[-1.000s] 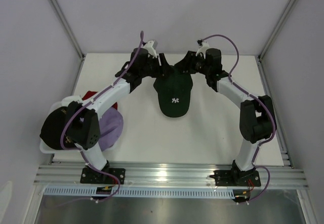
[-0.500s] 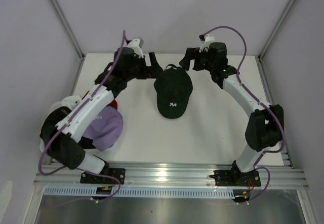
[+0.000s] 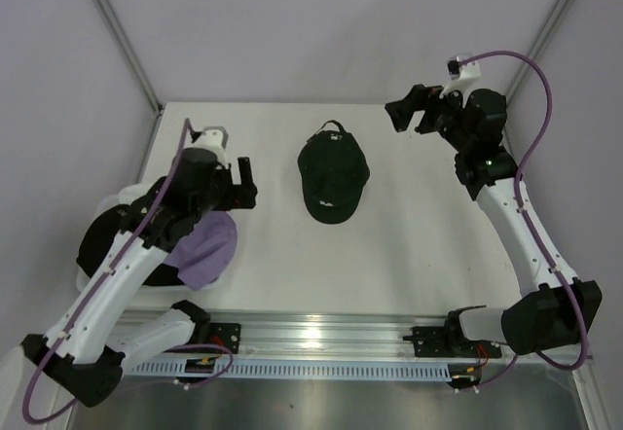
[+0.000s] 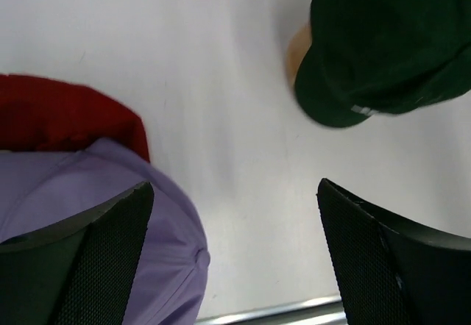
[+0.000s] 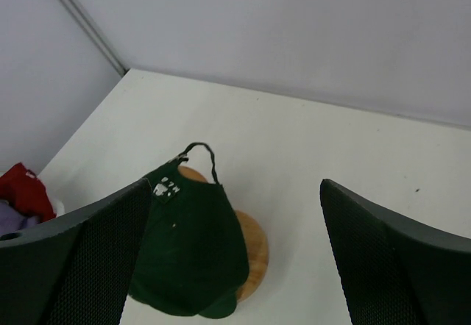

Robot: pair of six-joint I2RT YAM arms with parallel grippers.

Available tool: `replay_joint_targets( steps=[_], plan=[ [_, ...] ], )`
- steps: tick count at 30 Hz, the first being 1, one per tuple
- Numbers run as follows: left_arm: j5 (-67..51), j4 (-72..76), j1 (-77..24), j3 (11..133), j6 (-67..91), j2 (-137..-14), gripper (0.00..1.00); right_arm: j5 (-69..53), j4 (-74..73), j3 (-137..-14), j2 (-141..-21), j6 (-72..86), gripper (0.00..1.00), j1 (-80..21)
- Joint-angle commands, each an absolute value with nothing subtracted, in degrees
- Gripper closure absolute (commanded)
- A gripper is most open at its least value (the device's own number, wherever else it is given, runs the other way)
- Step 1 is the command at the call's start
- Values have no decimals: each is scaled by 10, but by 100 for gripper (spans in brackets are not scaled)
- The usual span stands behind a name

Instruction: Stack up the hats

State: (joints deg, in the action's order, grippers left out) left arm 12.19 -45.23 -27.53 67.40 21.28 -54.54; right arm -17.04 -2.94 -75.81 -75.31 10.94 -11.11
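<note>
Left wrist: lavender cap (image 4: 73,172) beside tool (image 4: 234,187)

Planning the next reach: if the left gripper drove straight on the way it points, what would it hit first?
Most likely bare table, in the gap between the lavender cap and the dark green cap. The left gripper is open; depth is hard to judge.

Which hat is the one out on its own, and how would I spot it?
Look at the middle of the white table. A dark green fabric baseball cap sits alone there on a round wooden stand. The lavender fabric cap and red fabric cap lie heaped at the left edge.
</note>
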Motion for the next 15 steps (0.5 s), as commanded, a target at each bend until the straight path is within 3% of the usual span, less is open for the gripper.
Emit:
replay_joint_targets(
  steps=[1,8,15],
  plan=[
    [173,-566,-311,699,155,-584,6,-190,-11,-730,-737,128,0,-118],
    [289,-679,-413,701,191,-705,12,-185,-20,-712,-728,119,1,-116],
    [369,-768,-436,715,264,-757,18,-180,-18,-700,-729,122,1,-112]
  ],
)
